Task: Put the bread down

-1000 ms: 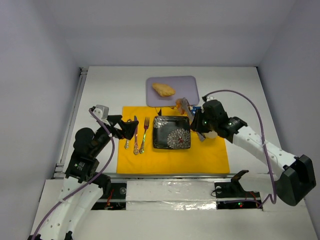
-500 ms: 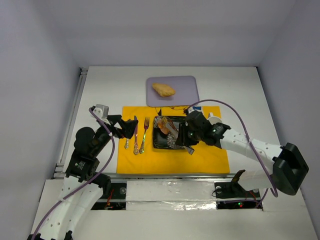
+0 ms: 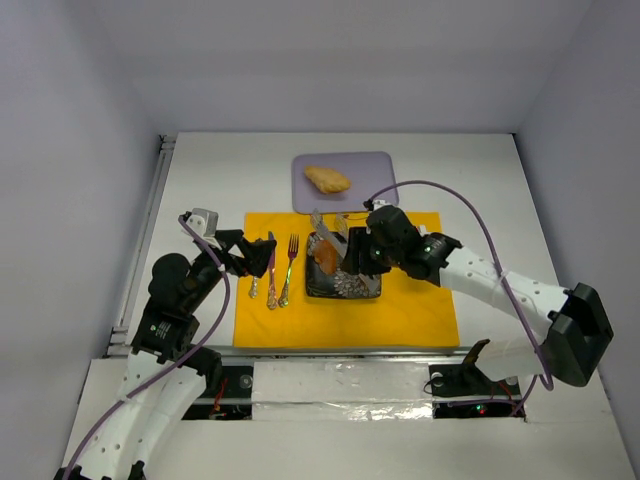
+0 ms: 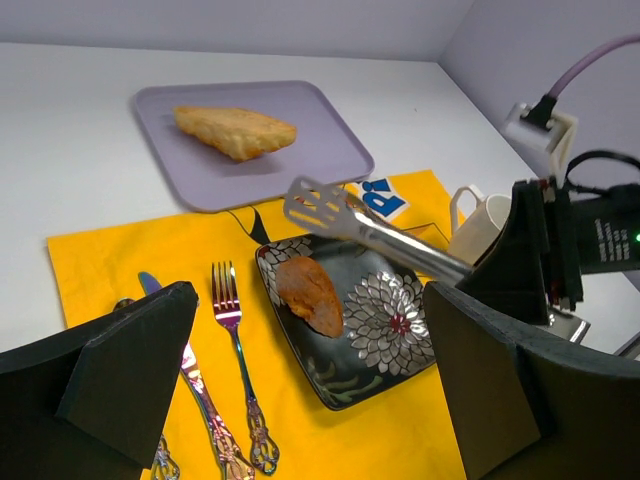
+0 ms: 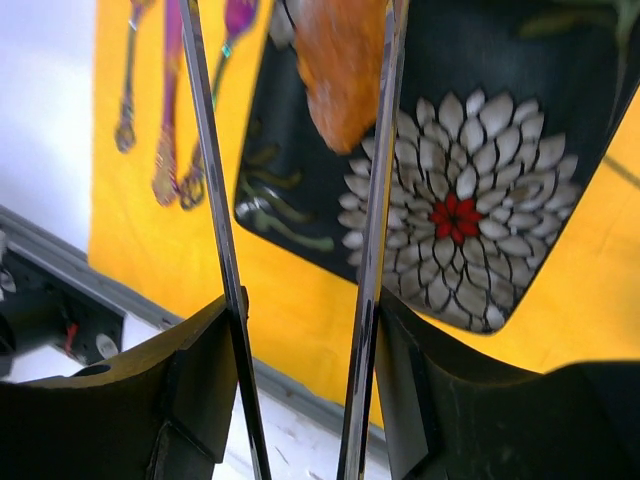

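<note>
A brown piece of bread (image 3: 326, 258) lies on the left half of the black floral plate (image 3: 365, 290), which stands on the yellow mat (image 3: 420, 310). My right gripper (image 3: 365, 250) is part open, holding metal tongs (image 3: 335, 232), whose arms are spread apart just above the bread. In the right wrist view the bread (image 5: 340, 70) shows between the tong arms (image 5: 375, 200) over the plate (image 5: 470, 130). A second bread (image 3: 327, 179) lies on the purple tray (image 3: 375, 170). My left gripper (image 3: 252, 258) is open and empty over the cutlery.
A fork (image 3: 289, 270), a knife (image 3: 271, 270) and a spoon (image 3: 255, 285) lie on the mat left of the plate. A white mug (image 4: 480, 225) stands right of the plate, beside my right arm. The table's side walls are close on both sides.
My right gripper carried the bread in the tongs from near the tray over to the plate. The tongs have spread and the bread now lies on the plate. The left arm has not moved.
</note>
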Controlling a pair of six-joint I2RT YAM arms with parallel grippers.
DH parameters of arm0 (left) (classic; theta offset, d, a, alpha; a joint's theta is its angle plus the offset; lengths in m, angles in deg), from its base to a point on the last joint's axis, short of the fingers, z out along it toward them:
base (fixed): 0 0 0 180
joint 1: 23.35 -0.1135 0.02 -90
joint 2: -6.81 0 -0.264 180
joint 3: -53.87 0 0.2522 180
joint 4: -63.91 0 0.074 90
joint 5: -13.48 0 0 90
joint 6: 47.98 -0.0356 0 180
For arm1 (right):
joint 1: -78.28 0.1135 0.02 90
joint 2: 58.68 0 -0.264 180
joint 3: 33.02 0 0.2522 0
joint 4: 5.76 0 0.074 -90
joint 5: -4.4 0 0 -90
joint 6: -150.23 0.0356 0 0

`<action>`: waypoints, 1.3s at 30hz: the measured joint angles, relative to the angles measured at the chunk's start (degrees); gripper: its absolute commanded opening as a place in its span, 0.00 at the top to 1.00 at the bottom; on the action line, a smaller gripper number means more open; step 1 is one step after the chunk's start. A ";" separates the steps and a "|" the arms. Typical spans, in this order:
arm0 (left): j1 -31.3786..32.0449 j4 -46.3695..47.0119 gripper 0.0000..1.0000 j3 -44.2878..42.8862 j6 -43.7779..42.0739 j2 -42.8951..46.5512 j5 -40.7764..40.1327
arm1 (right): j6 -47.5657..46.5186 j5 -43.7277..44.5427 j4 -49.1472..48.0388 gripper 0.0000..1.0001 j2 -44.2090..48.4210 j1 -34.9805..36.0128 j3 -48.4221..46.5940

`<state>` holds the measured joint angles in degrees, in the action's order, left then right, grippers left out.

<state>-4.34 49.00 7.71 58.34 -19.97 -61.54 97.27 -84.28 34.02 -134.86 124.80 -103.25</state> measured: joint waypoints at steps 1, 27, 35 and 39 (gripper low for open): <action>0.00 0.00 0.03 0.00 0.00 0.00 0.00 | -0.24 0.63 -0.09 0.43 -0.07 -0.24 -0.98; -0.48 0.00 0.03 0.00 0.00 -0.11 -0.02 | -1.11 -3.63 -14.40 0.42 -20.61 -15.76 -9.49; -1.16 0.00 0.04 0.00 -0.02 -0.22 0.02 | -0.13 -5.01 -17.46 0.46 -23.26 -16.37 -9.73; -1.51 0.02 0.04 0.00 0.00 -0.37 0.07 | 0.35 -4.90 -18.27 0.51 -24.06 -16.90 -10.23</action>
<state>-5.85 49.03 7.71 58.34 -20.35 -61.47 97.62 -89.18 15.75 -158.93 107.90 -113.48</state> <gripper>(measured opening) 0.966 0.522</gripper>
